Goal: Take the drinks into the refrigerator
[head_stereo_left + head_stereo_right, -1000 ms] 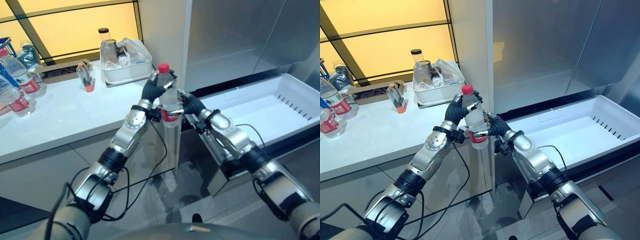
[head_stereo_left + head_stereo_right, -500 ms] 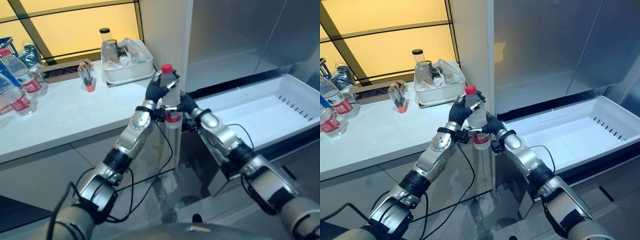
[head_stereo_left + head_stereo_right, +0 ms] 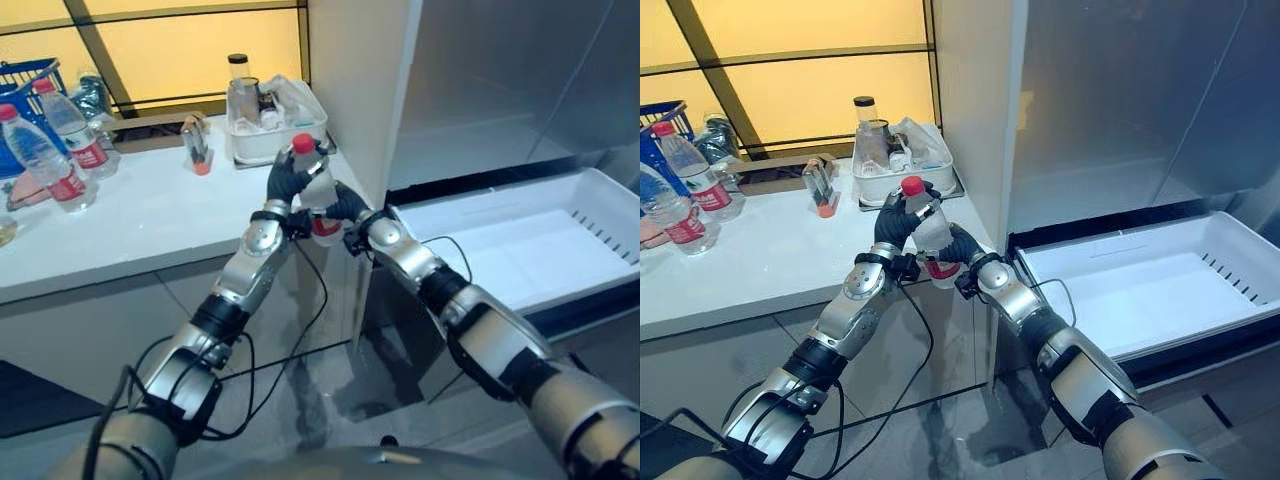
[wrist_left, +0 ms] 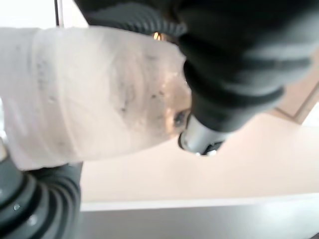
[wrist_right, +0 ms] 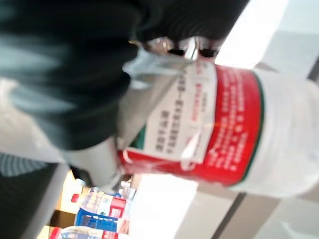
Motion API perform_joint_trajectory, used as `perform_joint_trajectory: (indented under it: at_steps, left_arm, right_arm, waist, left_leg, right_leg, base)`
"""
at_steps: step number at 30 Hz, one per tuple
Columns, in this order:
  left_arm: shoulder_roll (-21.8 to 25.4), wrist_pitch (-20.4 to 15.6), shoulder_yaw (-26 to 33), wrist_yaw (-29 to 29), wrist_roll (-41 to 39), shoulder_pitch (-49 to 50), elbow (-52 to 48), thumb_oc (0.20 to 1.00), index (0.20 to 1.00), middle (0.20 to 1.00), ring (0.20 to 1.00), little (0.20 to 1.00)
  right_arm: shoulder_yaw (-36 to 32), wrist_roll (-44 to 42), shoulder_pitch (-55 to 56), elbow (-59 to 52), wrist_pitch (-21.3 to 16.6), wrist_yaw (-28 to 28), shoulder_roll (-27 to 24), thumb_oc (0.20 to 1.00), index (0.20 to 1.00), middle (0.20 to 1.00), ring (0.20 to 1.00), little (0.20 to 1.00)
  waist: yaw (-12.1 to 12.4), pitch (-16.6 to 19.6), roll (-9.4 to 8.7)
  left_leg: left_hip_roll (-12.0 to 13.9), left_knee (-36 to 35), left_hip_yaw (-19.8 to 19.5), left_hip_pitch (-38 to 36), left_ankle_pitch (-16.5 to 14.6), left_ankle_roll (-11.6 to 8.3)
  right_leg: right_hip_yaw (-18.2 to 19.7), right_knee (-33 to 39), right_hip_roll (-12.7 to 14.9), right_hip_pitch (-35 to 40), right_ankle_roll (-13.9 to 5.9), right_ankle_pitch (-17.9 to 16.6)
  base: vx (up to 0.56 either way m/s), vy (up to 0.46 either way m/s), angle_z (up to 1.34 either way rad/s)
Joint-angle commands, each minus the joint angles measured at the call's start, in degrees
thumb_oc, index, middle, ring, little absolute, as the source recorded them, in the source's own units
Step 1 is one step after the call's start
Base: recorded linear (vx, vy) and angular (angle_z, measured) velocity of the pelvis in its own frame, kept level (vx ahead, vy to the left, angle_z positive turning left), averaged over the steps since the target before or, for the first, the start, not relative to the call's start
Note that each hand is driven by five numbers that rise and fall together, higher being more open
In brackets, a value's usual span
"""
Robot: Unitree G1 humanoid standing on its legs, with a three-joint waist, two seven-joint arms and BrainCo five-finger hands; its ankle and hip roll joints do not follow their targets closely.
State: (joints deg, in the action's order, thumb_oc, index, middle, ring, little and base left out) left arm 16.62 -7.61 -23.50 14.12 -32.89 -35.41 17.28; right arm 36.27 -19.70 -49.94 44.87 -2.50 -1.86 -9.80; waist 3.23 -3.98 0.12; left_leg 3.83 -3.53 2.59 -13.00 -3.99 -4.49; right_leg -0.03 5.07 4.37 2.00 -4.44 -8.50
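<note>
A clear water bottle (image 3: 316,190) with a red cap and red label is held upright in the air at the right end of the white counter (image 3: 150,225). My left hand (image 3: 286,180) is curled round its upper part, and my right hand (image 3: 345,207) grips it lower down at the label (image 5: 224,129). The bottle's clear body (image 4: 89,94) shows close up in the left wrist view. To the right, the white refrigerator drawer (image 3: 1200,250) stands pulled out below the grey refrigerator doors (image 3: 1120,90).
Two more red-capped bottles (image 3: 50,150) stand at the counter's left end by a blue basket (image 3: 30,80). A white tub (image 3: 275,135) of jars and a small stand (image 3: 197,150) sit at the counter's back. A white cabinet side (image 3: 360,90) rises between counter and refrigerator.
The whole picture has shifted right, so the camera has turned left. My left hand keeps hold while my right hand, open before, closes on the bottle, which now sits closer over the counter's right end.
</note>
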Motion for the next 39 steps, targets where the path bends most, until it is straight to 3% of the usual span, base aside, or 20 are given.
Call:
perform_joint_trajectory:
  at_steps: [1, 2, 3, 10, 19, 24, 28, 34, 38, 39]
  left_arm:
    - [-10.15, -5.9, -7.49, -5.01, -3.89, -8.89, -9.98, 0.2, 0.2, 0.2, 0.2, 0.2]
    - [-10.06, -5.88, -7.17, -4.99, -3.98, -8.24, -10.04, 0.561, 0.561, 0.561, 0.561, 0.561]
    - [-9.78, -5.98, -6.67, -4.97, -4.0, -7.57, -10.04, 1.0, 1.0, 1.0, 1.0, 1.0]
    - [-5.65, -6.24, -2.87, -6.17, -2.86, 0.89, -14.67, 1.0, 1.0, 1.0, 1.0, 1.0]
    - [1.05, -5.31, 5.01, -15.12, -3.87, 24.36, -22.16, 1.0, 1.0, 1.0, 1.0, 1.0]
    - [2.13, -4.4, 6.15, -17.25, -4.12, 29.03, -21.53, 1.0, 1.0, 1.0, 1.0, 1.0]
    - [5.09, -3.93, 7.63, -18.68, 0.47, 32.41, -20.68, 1.0, 1.0, 1.0, 1.0, 1.0]
    - [7.15, -3.06, 7.9, -20.21, 2.63, 36.4, -20.37, 1.0, 1.0, 1.0, 1.0, 1.0]
    - [8.2, -2.61, 7.2, -21.52, 2.68, 37.56, -20.54, 1.0, 1.0, 1.0, 1.0, 1.0]
    - [10.86, -2.83, 6.07, -23.33, 4.26, 37.51, -22.52, 1.0, 1.0, 1.0, 1.0, 1.0]
  right_arm:
    - [-1.56, -1.23, -5.38, -1.02, -1.55, -2.37, 2.33, 0.2, 0.2, 0.2, 0.2, 0.2]
    - [-1.99, -1.92, -4.17, -2.58, -1.84, -2.39, 1.6, 0.2, 0.2, 0.2, 0.2, 0.2]
    - [-2.69, -2.58, -3.03, -3.98, -2.12, -2.29, 0.6, 0.2, 0.2, 0.2, 0.2, 0.2]
    - [-8.21, -5.29, 4.87, -13.44, -4.15, -1.88, -5.62, 0.2, 0.2, 0.2, 0.2, 0.2]
    - [-21.66, -6.98, 14.38, -24.32, -8.46, -2.37, -17.4, 0.2, 0.2, 0.2, 0.2, 0.2]
    - [-26.37, -5.8, 18.55, -29.13, -9.57, -2.74, -21.23, 0.2, 0.2, 0.2, 0.2, 0.2]
    - [-31.41, -4.64, 21.6, -32.45, -10.49, -3.1, -26.08, 0.2, 0.2, 0.2, 0.2, 0.2]
    - [-36.11, -5.23, 22.97, -33.67, -11.3, -3.59, -32.05, 0.2, 0.2, 0.2, 0.2, 0.2]
    - [-35.68, -2.07, 22.52, -30.52, -9.92, -3.86, -35.73, 0.2, 0.2, 0.2, 0.2, 0.2]
    - [-34.11, -0.07, 21.76, -25.63, -8.61, -3.37, -38.07, 0.2, 0.2, 0.2, 0.2, 0.2]
  waist:
    - [1.7, 0.87, -0.42]
    - [1.7, 0.84, -0.45]
    - [1.67, 0.77, -0.49]
    - [2.03, 0.49, -0.71]
    - [3.04, -0.06, -1.65]
    - [3.01, -0.06, -2.0]
    - [2.75, -0.14, -2.15]
    - [2.18, -0.2, -2.23]
    - [1.93, -0.38, -2.14]
    - [1.96, -0.62, -2.22]
  left_leg:
    - [-3.5, 0.74, 0.63, 4.02, -0.12, 5.46]
    - [-3.51, 0.7, 0.64, 4.01, -0.1, 5.46]
    - [-3.51, 0.69, 0.65, 4.09, -0.08, 5.44]
    - [-3.41, 0.57, 0.85, 4.07, -0.09, 5.34]
    - [-3.28, 0.49, 0.9, 4.85, -0.07, 5.26]
    - [-3.35, 0.49, 0.64, 5.31, -0.04, 5.32]
    - [-3.51, 0.69, 0.64, 6.09, 0.55, 5.28]
    - [-3.53, 0.8, 1.03, 6.63, 0.55, 5.19]
    - [-3.48, 0.68, 1.0, 6.54, -0.06, 5.16]
    - [-3.43, 0.83, 1.0, 6.78, -0.1, 5.11]
  right_leg:
    - [0.27, -8.46, -0.04, 0.94, -1.49, 8.0]
    - [0.24, -8.42, -0.04, 0.96, -1.49, 7.97]
    - [0.22, -8.35, 0.0, 0.95, -1.54, 7.94]
    - [0.11, -7.46, 0.01, 1.14, -1.52, 7.72]
    - [0.12, -5.9, -0.04, 1.08, -1.55, 7.28]
    - [0.0, -5.72, -0.19, 0.79, -1.53, 7.26]
    - [0.1, -5.52, -0.24, 0.27, -1.46, 6.67]
    - [0.35, -5.1, -0.29, -0.24, -1.59, 6.41]
    - [0.42, -5.0, -0.47, -0.19, -1.75, 6.85]
    - [0.54, -5.07, -0.52, -0.37, -1.78, 6.83]
  base:
    - [0.0, 0.0, 0.0]
    - [-0.03, 0.001, 0.05]
    - [-0.01, 0.002, 0.06]
    - [0.0, -0.001, 0.04]
    - [0.0, 0.0, 0.0]
    - [0.0, -0.004, 0.01]
    - [0.0, 0.0, 0.0]
    - [0.02, 0.001, 0.01]
    - [0.03, 0.002, -0.01]
    - [0.0, 0.0, 0.0]
